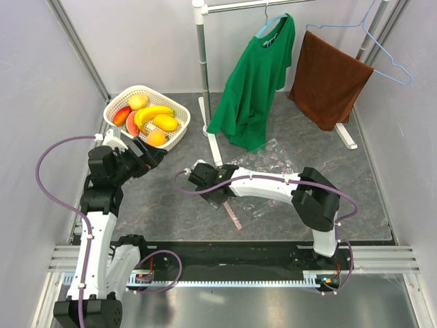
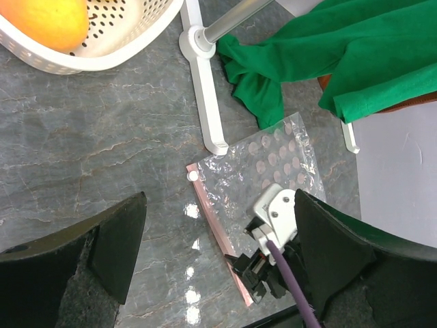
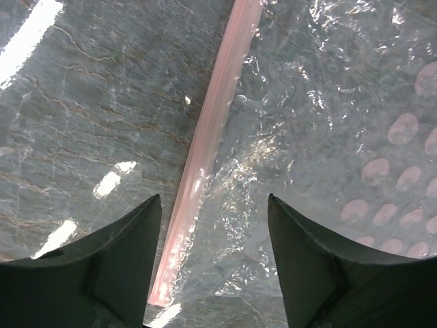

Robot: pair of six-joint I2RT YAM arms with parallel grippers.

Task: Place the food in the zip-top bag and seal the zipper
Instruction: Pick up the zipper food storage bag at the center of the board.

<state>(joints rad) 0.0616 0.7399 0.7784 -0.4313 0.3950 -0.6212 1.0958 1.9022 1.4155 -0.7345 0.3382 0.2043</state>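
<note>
The food, a yellow banana bunch point(image 1: 151, 113) with orange and red fruits, lies in a white lattice basket point(image 1: 179, 133) at the back left. One orange fruit point(image 2: 48, 20) shows in the left wrist view. The clear dotted zip-top bag point(image 1: 273, 160) lies flat and empty on the table, also visible in both wrist views point(image 2: 276, 164) point(image 3: 328, 82). Its pink zipper point(image 1: 234, 217) point(image 2: 212, 212) point(image 3: 212, 116) runs along the left edge. My right gripper point(image 1: 217, 197) point(image 3: 215, 253) is open, low over the zipper's near end. My left gripper point(image 1: 153, 156) point(image 2: 218, 239) is open and empty beside the basket.
A white clothes rack stands behind the bag, its foot point(image 1: 212, 137) point(image 2: 201, 89) close to the bag's far corner. A green shirt point(image 1: 256, 82) and a brown towel point(image 1: 328, 78) hang there. Grey walls close in both sides.
</note>
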